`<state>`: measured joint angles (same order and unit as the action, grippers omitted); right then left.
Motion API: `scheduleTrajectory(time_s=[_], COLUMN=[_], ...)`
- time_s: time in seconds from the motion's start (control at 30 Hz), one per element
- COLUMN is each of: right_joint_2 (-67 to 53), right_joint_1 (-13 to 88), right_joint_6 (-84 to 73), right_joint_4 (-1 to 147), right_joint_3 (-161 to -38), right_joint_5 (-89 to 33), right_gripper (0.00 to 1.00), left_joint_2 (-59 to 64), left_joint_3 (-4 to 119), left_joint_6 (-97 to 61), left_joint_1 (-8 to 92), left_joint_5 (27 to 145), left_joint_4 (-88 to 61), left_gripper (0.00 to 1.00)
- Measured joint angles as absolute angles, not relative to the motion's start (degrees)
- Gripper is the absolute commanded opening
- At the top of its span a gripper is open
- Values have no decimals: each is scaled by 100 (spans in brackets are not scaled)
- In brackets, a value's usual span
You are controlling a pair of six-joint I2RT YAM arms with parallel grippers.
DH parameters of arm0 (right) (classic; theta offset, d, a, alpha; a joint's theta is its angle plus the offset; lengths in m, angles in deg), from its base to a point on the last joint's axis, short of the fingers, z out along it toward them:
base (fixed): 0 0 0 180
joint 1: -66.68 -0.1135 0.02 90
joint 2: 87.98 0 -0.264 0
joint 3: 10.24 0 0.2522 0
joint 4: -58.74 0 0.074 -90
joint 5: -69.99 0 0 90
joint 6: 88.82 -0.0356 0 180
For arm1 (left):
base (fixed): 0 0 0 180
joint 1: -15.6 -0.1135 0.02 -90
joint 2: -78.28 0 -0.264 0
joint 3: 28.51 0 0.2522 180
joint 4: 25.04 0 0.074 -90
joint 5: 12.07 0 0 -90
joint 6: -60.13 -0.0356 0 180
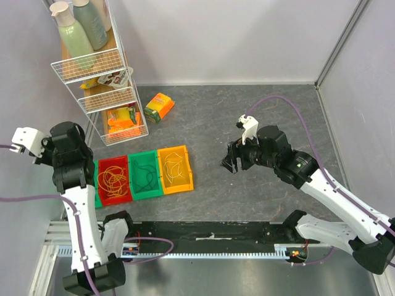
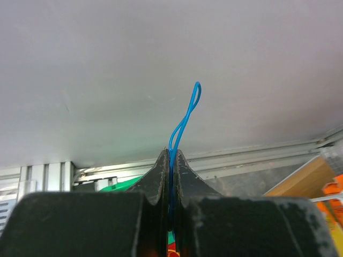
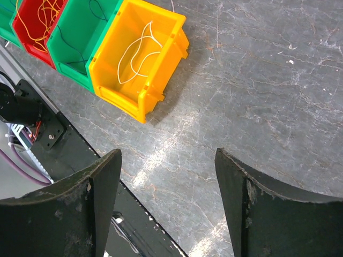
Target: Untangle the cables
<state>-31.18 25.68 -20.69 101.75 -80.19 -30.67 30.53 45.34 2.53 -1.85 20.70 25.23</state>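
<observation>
Currently pinching a single blue cable (image 2: pixel 185 120): left gripper (image 2: pixel 171 155), fingers pressed together, held high at the left edge of the table (image 1: pixel 247 203) beside a wire shelf rack (image 1: pixel 99 61). Blue loop poking straight out past the fingertips, long axis in line with the fingers, pointing toward the pale wall.

Below and to the right of that gripper, a row of bins:
- red bin (image 1: pixel 117 201) with yellow and orange cables (image 1: pixel 114 179)
- green bin (image 1: pixel 147 196) with dark cables (image 1: pixel 145 176)
- yellow bin (image 3: pixel 128 99) with pale cables (image 3: pixel 136 56)

Sliver of a second green bin (image 1: pixel 97 198) just left of the red one, mostly hidden behind the left arm (image 1: pixel 68 160).

Right gripper (image 3: pixel 167 155), fingers spread wide and holding nothing, hovering over bare table right of the yellow bin, well apart from the blue cable. Left arm plainly the nearer one.

Likely next: lowering the blue cable down and rightward toward a bin. In the way: the left arm's own bulk over the leftmost bin, and the rack close alongside. Orange packet (image 1: pixel 159 106) near the back wall, well clear.
</observation>
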Motion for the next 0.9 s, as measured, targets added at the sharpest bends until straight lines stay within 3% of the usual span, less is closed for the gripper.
scheduleTrajectory(time_s=[0.33, 0.77, 0.9], right_joint_2=[-3081, -3107, -3118], right_joint_1=[2568, 2568, 2568], right_joint_6=[-2078, -2076, -2071], right_joint_4=[10173, 10173, 10173], right_joint_3=[-8019, -8019, -8017], right_joint_5=[-3071, -3086, -3084], right_gripper=[78, 78, 78], left_joint_2=[3202, 2317, 2212], left_joint_3=[4707, 3535, 3234], left_joint_6=[144, 1005, 1162], left_joint_1=[-185, -303, -441], left_joint_5=[2096, 2098, 2102], left_joint_4=[2390, 2821, 2829], left_gripper=[3, 5, 21])
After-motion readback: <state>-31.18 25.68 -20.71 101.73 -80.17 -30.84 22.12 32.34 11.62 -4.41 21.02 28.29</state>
